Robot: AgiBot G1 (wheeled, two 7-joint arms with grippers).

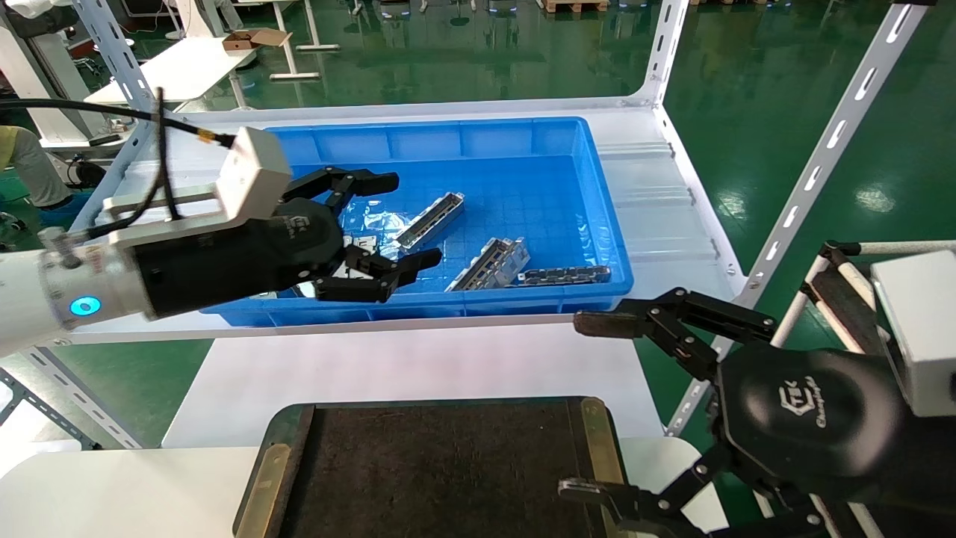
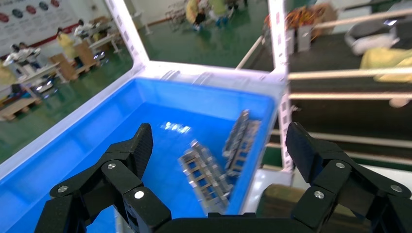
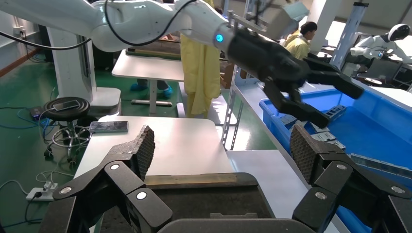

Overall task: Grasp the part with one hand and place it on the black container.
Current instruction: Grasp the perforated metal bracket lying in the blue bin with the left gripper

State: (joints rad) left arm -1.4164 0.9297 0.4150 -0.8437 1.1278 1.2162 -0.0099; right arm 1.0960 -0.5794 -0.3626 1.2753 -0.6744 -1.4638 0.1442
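The part (image 1: 431, 220), a long narrow silver-grey channel bar, lies slanted on the floor of the blue bin (image 1: 523, 134). My left gripper (image 1: 411, 220) is open and empty, hovering over the bin with the part roughly between its fingertips from the head view. In the left wrist view the open left gripper (image 2: 219, 145) faces blurred metal pieces (image 2: 206, 174); I cannot tell the part there. The black container (image 1: 441, 463) sits at the front, its top bare. My right gripper (image 1: 582, 407) is open and empty beside its right edge, and it frames the container (image 3: 204, 194) in the right wrist view (image 3: 223, 145).
Flat silver multi-cell plates (image 1: 489, 263) and a thin dark chain-like strip (image 1: 564, 276) lie near the bin's front wall. Shiny metal plates (image 1: 377, 224) lie under the left gripper. White slotted shelf posts (image 1: 821, 157) stand to the right. A white tabletop (image 1: 418, 366) lies between bin and container.
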